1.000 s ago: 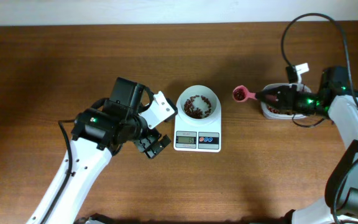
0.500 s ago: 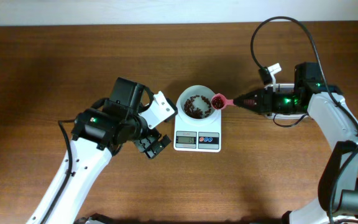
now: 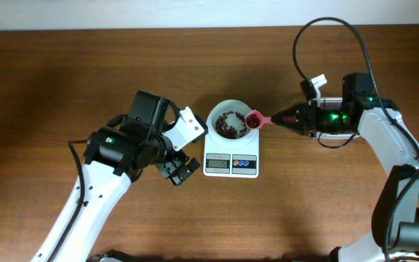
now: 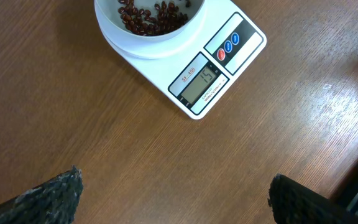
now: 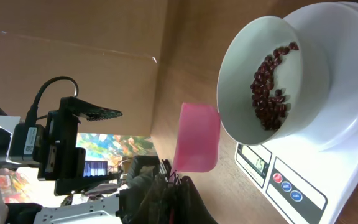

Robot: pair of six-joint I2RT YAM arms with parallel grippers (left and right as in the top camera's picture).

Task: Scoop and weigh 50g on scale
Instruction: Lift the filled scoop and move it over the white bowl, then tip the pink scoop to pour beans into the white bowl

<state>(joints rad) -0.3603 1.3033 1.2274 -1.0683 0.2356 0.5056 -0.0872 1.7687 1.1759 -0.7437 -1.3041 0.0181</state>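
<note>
Wood-grain table [image 3: 49, 73] | white rectangular scale [image 3: 230, 164], round bowl [image 3: 230, 108], glossy red-brown beans [image 3: 228, 125] | right gripper [image 3: 289, 118] clamps pink spoon [image 3: 255, 120] | left gripper [image 3: 182, 169] agape

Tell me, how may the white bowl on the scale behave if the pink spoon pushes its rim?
The bowl likely shifts or tips easily: it seems only to rest on the scale, and few beans weigh it down. Its smooth, glossy wall probably lets the spoon slide off.

Dark brown wood-grain counter [image 3: 42, 80] fills approx. whole frame; pale wall strip [image 3: 158, 13] along top edge; light even.
</note>
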